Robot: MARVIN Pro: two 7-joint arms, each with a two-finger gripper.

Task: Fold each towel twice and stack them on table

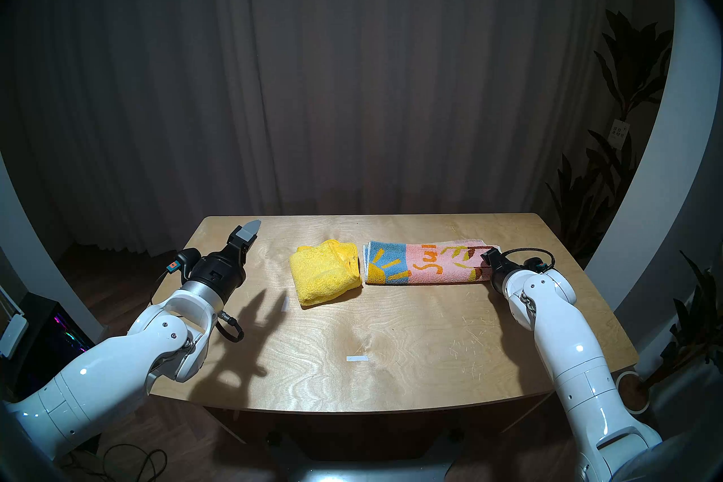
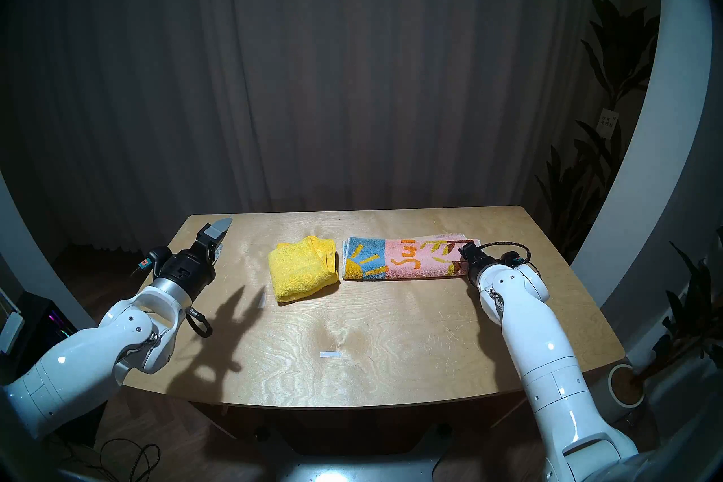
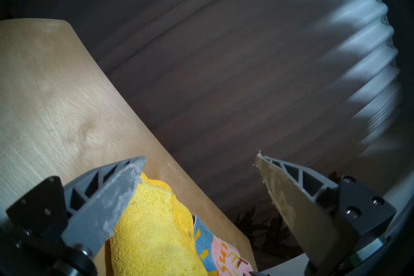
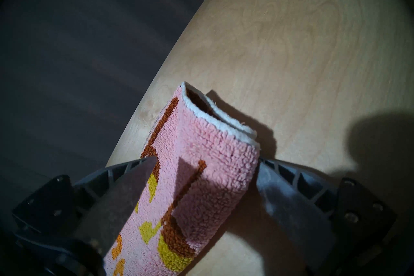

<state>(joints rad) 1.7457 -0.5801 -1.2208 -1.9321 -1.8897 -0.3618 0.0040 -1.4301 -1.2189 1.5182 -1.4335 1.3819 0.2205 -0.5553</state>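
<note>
Beside the yellow towel (image 1: pixel 323 272), the open right pincer (image 4: pixel 202 162) straddles the pink towel (image 4: pixel 201 170), gripping nothing.

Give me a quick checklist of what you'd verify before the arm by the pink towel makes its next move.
1. Right end effector straddles the pink towel end: ok.
2. Its jaws open: ok.
3. Pads gripping cloth: not ok, jaws not yet closed.
4. Yellow towel already folded, lying apart: ok.
5. Left end effector open, empty, clear of both towels: ok.
6. All towel layers between the jaws: cannot tell.
</note>
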